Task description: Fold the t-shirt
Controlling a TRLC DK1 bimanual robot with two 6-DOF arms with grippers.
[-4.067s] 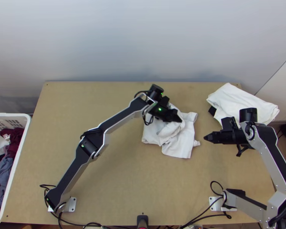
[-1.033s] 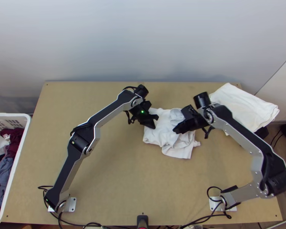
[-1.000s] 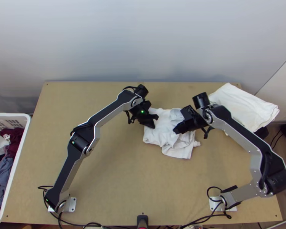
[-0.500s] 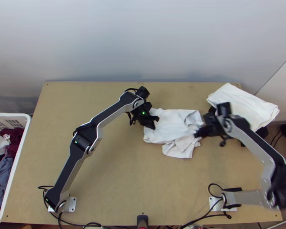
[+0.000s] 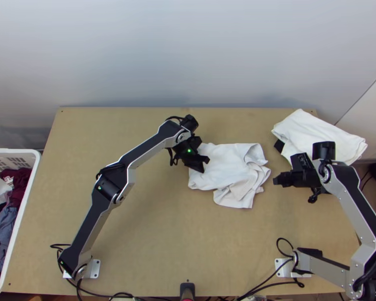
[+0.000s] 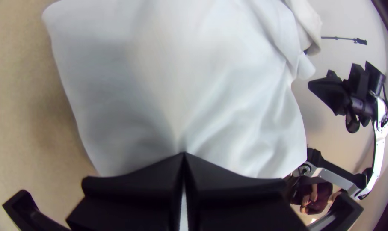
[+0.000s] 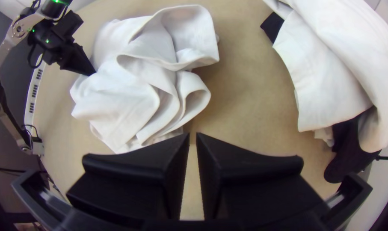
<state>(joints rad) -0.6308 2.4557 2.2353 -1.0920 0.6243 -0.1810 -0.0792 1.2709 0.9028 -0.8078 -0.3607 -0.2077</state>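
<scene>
One rumpled, partly folded white T-shirt [image 5: 223,168] lies near the middle of the light wooden table [image 5: 153,236], its left side pinched by the left gripper [image 5: 205,164], jaws closed together. The right gripper [image 5: 275,181] is just beside it, jaws slightly parted, holding nothing.

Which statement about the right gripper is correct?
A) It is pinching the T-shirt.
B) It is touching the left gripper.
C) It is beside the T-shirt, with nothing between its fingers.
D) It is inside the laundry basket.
C: the top view shows the right gripper beside the rumpled T-shirt, and its wrist view shows bare table through the gap between its parted fingers.
</scene>
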